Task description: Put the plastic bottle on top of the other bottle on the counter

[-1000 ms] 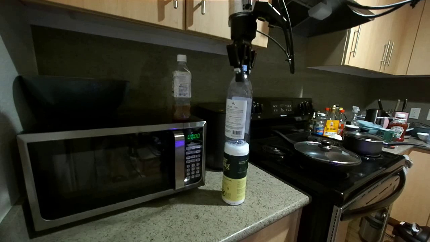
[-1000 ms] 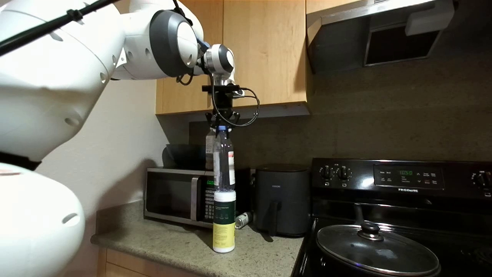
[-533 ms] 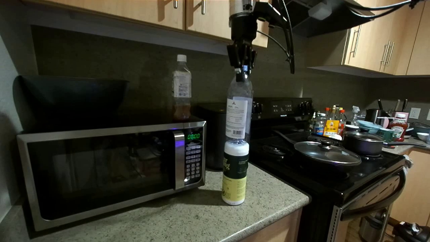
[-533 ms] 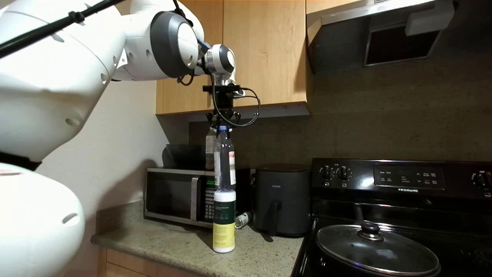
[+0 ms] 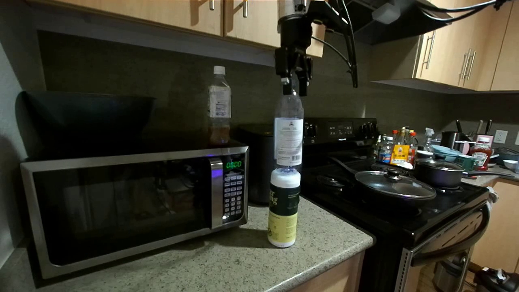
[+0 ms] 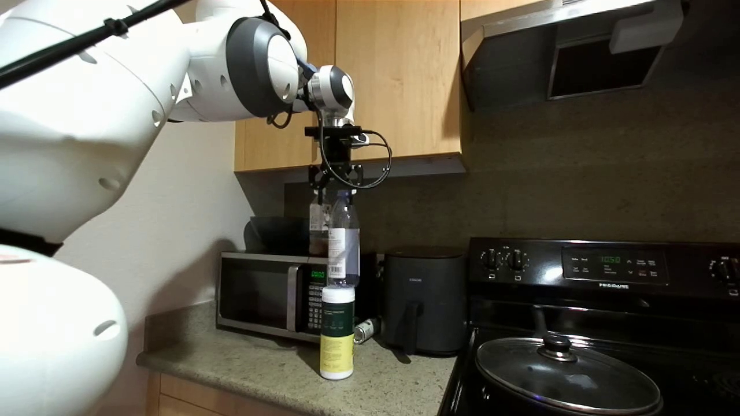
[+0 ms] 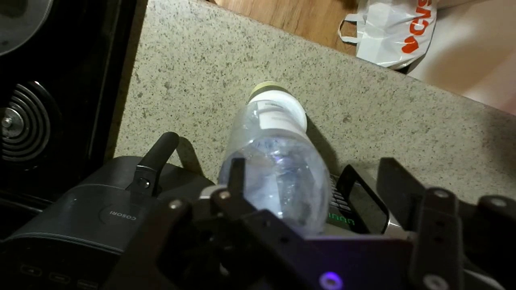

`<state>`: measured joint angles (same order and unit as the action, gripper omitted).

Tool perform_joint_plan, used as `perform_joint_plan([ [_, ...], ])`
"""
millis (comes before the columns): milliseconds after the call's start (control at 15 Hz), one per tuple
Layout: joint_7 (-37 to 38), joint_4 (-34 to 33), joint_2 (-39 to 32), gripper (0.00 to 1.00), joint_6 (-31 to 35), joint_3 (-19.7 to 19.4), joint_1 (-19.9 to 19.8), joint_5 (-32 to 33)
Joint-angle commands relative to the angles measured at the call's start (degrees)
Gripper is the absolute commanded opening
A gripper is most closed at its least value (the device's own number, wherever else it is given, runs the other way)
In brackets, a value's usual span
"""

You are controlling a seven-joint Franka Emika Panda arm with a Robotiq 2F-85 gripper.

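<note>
In the wrist view, left of the jar (image 6: 337, 335): stove (image 7: 76, 117) (lettered FRIGIDAIRE in an exterior view, with 10:50 on its clock (image 6: 610, 260)), then air fryer (image 7: 96, 209), branded COSORI. Upright on the jar's lid (image 5: 285, 179), slightly off-centre: water bottle (image 6: 344, 242), with a label (image 5: 290, 140) too finely printed to read. Above the jar: gripper (image 5: 295, 89), with fingers (image 5: 287, 89) spread either side of the bottle's top. Beneath the jar: counter (image 7: 193, 72). Right of the jar: microwave (image 7: 365, 203), then white bag (image 7: 387, 36) reading CVS.
</note>
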<state>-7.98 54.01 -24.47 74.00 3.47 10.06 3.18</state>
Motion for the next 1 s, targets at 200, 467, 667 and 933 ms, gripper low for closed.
perform_joint_plan([
  [200,-1.08,-2.05,-0.87,1.00,-1.80,-0.18,0.21,1.03],
  [467,-1.12,-2.06,-0.72,1.00,-1.69,-0.18,0.34,1.29],
  [667,-1.29,-2.74,0.26,1.00,-1.00,-0.38,1.15,3.57],
  [933,-1.65,-6.10,1.40,1.00,-0.59,-0.58,3.65,10.90],
])
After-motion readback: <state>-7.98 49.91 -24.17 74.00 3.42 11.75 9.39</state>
